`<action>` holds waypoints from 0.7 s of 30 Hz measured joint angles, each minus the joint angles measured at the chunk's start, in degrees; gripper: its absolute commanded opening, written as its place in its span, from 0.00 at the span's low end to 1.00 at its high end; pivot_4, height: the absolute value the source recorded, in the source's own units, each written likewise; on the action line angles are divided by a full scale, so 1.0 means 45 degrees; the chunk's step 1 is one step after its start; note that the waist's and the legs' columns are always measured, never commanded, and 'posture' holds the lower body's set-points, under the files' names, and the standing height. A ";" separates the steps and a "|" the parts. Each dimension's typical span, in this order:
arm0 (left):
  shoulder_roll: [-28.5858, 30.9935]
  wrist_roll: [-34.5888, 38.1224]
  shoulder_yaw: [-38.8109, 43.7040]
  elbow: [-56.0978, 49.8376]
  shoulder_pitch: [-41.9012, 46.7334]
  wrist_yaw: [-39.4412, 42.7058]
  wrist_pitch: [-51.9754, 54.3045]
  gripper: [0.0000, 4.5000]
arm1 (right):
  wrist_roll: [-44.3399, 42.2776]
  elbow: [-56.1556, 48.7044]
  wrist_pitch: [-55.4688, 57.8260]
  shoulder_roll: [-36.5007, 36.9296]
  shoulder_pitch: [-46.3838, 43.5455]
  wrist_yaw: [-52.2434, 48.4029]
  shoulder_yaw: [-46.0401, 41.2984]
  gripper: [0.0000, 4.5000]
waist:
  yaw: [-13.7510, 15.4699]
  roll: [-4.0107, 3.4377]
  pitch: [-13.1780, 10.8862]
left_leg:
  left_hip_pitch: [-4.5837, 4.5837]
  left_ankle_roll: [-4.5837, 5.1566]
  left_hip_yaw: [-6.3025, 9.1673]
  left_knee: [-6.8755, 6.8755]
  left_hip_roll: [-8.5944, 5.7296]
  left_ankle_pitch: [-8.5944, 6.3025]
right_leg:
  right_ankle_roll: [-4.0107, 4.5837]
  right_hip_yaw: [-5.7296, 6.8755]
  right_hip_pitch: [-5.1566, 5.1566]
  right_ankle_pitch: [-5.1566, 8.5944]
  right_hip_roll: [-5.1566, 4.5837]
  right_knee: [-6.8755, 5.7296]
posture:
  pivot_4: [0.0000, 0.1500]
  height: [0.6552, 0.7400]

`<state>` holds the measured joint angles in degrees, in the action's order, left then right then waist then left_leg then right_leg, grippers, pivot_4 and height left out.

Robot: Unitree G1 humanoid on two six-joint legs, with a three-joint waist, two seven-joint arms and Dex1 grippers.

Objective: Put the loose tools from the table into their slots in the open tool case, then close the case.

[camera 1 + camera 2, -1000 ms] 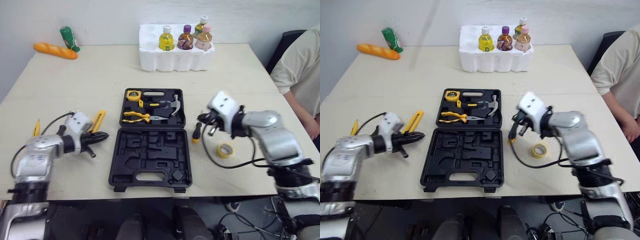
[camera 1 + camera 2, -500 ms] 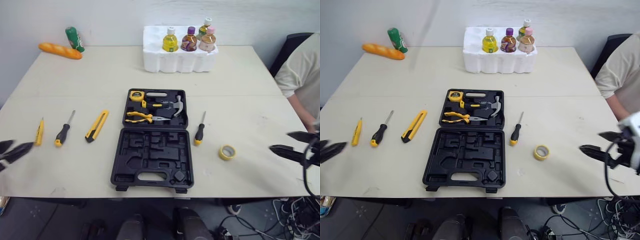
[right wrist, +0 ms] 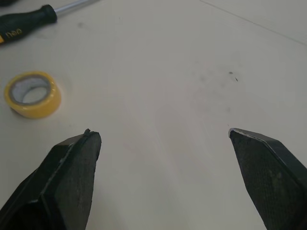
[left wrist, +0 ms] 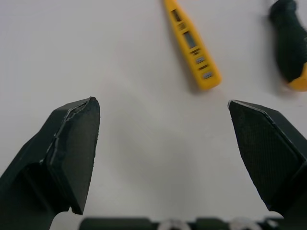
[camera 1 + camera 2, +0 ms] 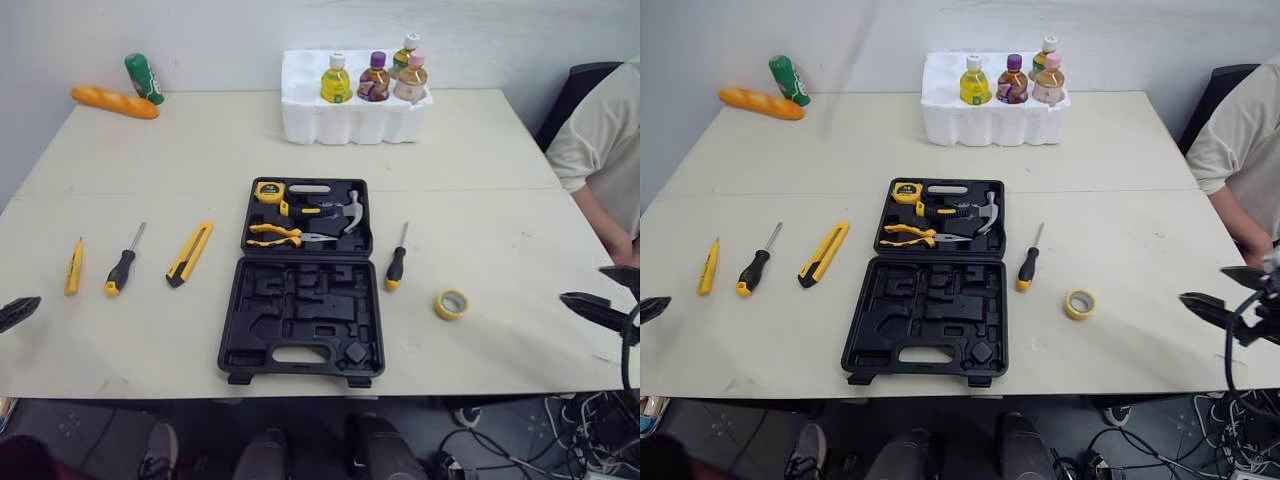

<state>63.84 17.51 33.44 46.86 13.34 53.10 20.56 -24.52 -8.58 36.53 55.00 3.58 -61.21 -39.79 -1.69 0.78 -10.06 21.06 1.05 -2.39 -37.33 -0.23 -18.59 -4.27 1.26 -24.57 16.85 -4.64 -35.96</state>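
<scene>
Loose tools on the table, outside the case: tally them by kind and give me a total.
Screwdrivers: 2
Yellow tester pen: 1
Utility knife: 1
Yellow tape roll: 1
Total: 5

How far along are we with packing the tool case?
Done: tape measure, pliers and hammer sit in the open tool case. In hand: nothing; left gripper and right gripper are open and empty. Left: tester pen, left-side screwdriver, utility knife, right-side screwdriver and tape roll lie loose on the table; then close the case.
</scene>
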 measured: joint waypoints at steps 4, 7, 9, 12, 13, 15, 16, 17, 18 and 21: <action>-0.1425 0.1313 0.0103 -0.5721 -0.1715 -0.0626 0.3114 0.99 | -0.1108 -0.1588 0.0602 -0.0452 -0.0916 0.0523 0.0957 0.98 | 0.0013 -0.0001 -0.0001 | 0.0006 0.0000 0.0005 0.0001 0.0001 0.0001 | 0.0000 -0.0007 0.0001 0.0000 0.0000 -0.0001 | 1.00 0.96; -0.2231 0.2042 0.0059 -0.8964 -0.2136 -0.1895 0.5575 0.99 | -0.2487 -0.3148 0.1611 -0.0823 -0.1854 0.1072 0.1886 0.98 | 0.0004 0.0003 -0.0003 | 0.0005 -0.0003 0.0007 -0.0002 0.0001 0.0004 | -0.0001 -0.0006 -0.0001 0.0000 0.0007 -0.0005 | 1.00 0.96; -0.2521 0.2180 0.0013 -1.0289 -0.2002 -0.2802 0.6738 0.99 | -0.3409 -0.4120 0.2206 -0.0897 -0.2589 0.1415 0.2583 0.98 | 0.0015 0.0002 -0.0003 | 0.0000 -0.0002 0.0008 -0.0004 0.0000 0.0008 | -0.0001 -0.0006 0.0002 0.0000 0.0008 -0.0009 | 1.00 0.96; -0.3036 0.2217 -0.0131 -1.1040 -0.1219 -0.4219 0.8224 0.99 | -0.4487 -0.5140 0.2773 -0.1012 -0.3783 0.1880 0.3668 0.98 | 0.0050 0.0005 -0.0002 | 0.0004 -0.0008 0.0017 -0.0016 -0.0001 0.0013 | -0.0002 0.0004 0.0005 -0.0001 0.0014 -0.0011 | 1.00 0.96; -0.3209 0.2206 -0.0217 -1.1061 -0.0880 -0.4711 0.8679 0.99 | -0.4750 -0.5364 0.2869 -0.1161 -0.4259 0.2055 0.4215 0.98 | 0.0054 0.0015 0.0002 | 0.0006 -0.0011 0.0020 -0.0020 -0.0001 0.0015 | -0.0003 0.0008 0.0006 -0.0001 0.0017 -0.0010 | 1.00 0.96; -0.3423 0.2101 -0.0507 -1.0999 -0.0308 -0.5292 0.9088 0.99 | -0.5066 -0.5669 0.2964 -0.1493 -0.4946 0.2221 0.5119 0.98 | 0.0057 0.0020 0.0002 | 0.0018 -0.0034 0.0020 -0.0031 -0.0002 0.0028 | -0.0005 0.0011 0.0004 -0.0003 0.0017 -0.0007 | 1.00 0.96; -0.3502 0.2013 -0.0701 -1.0801 0.0028 -0.5545 0.9117 0.99 | -0.5214 -0.5748 0.2994 -0.1670 -0.5267 0.2299 0.5529 0.98 | 0.0059 0.0020 0.0002 | 0.0018 -0.0046 0.0020 -0.0035 -0.0005 0.0035 | -0.0007 0.0011 0.0005 -0.0004 0.0016 -0.0007 | 1.00 0.96; -0.3562 0.1840 -0.0945 -1.0467 0.0408 -0.5845 0.9051 0.99 | -0.5369 -0.5887 0.2983 -0.1891 -0.5591 0.2345 0.5968 0.98 | 0.0063 0.0021 0.0001 | 0.0025 -0.0051 0.0020 -0.0045 -0.0005 0.0038 | -0.0008 0.0015 0.0003 -0.0004 0.0018 -0.0008 | 1.00 0.96; -0.3586 0.1642 -0.1176 -1.0129 0.0666 -0.6066 0.8937 0.99 | -0.5464 -0.6038 0.2965 -0.1961 -0.5769 0.2345 0.6326 0.98 | 0.0067 0.0021 0.0002 | 0.0027 -0.0051 0.0020 -0.0046 -0.0005 0.0038 | -0.0008 0.0016 0.0004 -0.0004 0.0018 -0.0006 | 1.00 0.96; -0.3594 0.1057 -0.1978 -0.8990 0.1172 -0.6312 0.8288 0.99 | -0.5477 -0.6082 0.2777 -0.2039 -0.6013 0.2355 0.6905 0.98 | 0.0061 0.0022 0.0002 | 0.0037 -0.0052 0.0018 -0.0063 -0.0006 0.0036 | -0.0011 0.0016 0.0005 -0.0006 0.0016 -0.0001 | 1.00 0.96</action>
<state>47.67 22.27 24.54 6.40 18.61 24.69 57.85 -49.17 -35.94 49.03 45.82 -23.48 -50.61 -8.72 -1.42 0.88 -10.05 21.23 0.82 -2.31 -37.61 -0.26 -18.43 -4.32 1.33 -24.55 16.82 -4.57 -35.96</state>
